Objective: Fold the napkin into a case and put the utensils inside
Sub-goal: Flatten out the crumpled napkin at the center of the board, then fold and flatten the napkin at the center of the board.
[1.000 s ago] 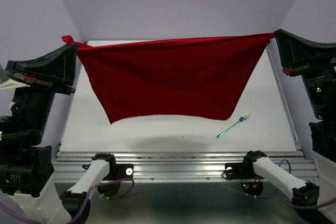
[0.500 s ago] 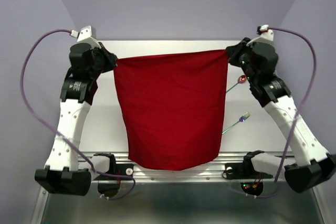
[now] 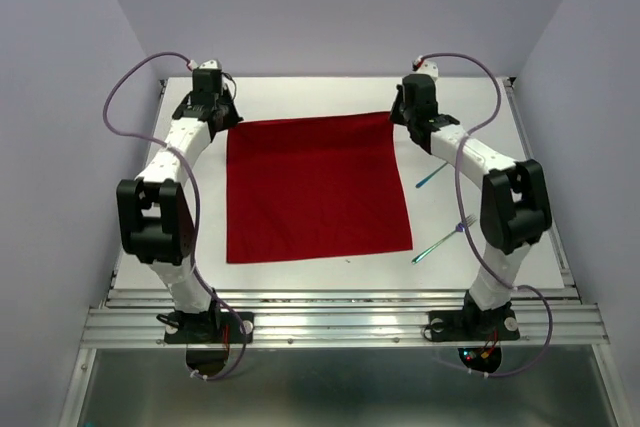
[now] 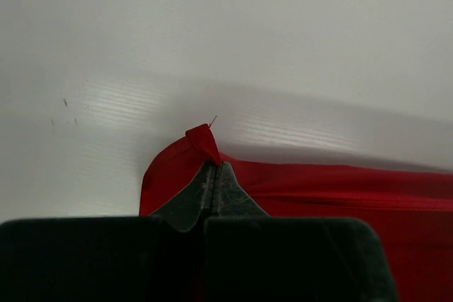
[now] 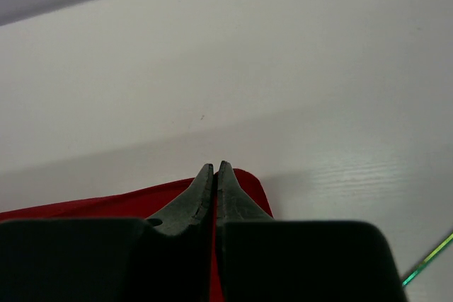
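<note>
Table [image 3: 310, 97]: white, flat, with both arms reaching out over it.

Napkin [image 3: 318, 187]: bright red, spread flat as one open square and not folded yet. It runs from both claws back toward the arm bases. Its two far corners sit right at the claw tips and its near edge is well away from them.

Left claw [image 3: 222, 119]: jaws pressed together, clamped on the far-left corner. In the wrist view a small red nub of napkin [image 4: 318, 189] pokes out past the left claw [image 4: 214, 167] tips.

Right claw [image 3: 399, 117]: jaws also together, pinching the far-right corner. In its wrist view red napkin [image 5: 71, 206] shows on both sides of the right claw [image 5: 214, 167] tips.

Fork [image 3: 445, 239]: thin, teal handle, lying on the table outside the napkin's right edge. It is well back from the right claw, toward that arm's base.

Spoon [image 3: 432, 175]: only a slim teal handle shows, just beside the right claw and under that forearm. The bowl is hidden.

Handling, as a guess: the cloth is light, limp and has no stiffness, so it sags if lifted and creases only weakly. It is best taken at corners or along an edge, both sides together, and dragged flat to fold. The utensils are slim and low, so pinch them mid-handle.
</note>
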`<state>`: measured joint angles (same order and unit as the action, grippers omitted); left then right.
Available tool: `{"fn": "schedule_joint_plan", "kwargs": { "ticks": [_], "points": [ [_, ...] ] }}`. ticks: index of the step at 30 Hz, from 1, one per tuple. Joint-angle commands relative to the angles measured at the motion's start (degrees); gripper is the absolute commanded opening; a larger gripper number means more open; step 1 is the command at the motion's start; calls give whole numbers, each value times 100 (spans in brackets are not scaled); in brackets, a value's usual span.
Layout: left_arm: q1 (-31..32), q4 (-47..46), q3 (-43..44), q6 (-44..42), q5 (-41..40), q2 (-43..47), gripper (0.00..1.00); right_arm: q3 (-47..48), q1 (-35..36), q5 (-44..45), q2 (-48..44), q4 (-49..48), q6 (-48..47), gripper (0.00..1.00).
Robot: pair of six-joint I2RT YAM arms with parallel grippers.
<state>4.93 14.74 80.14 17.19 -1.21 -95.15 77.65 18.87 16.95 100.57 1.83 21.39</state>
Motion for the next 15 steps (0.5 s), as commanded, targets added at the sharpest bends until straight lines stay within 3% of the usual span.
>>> {"fn": "schedule_joint_plan", "kwargs": {
  "ticks": [1, 8, 15],
  "points": [
    [-106, -112, 958, -251, -449, -643, 0, 1091, -190, 90, 854, -648, -240, 1],
    [-264, 274, 2794, -348, -239, -2058, 0, 2693, -297, -201, 2246, -657, -337, 1],
    [-264, 407, 3114, -375, -55, -2254, 0, 2748, -464, -482, 2257, -631, -240, 1]
  ]
}}
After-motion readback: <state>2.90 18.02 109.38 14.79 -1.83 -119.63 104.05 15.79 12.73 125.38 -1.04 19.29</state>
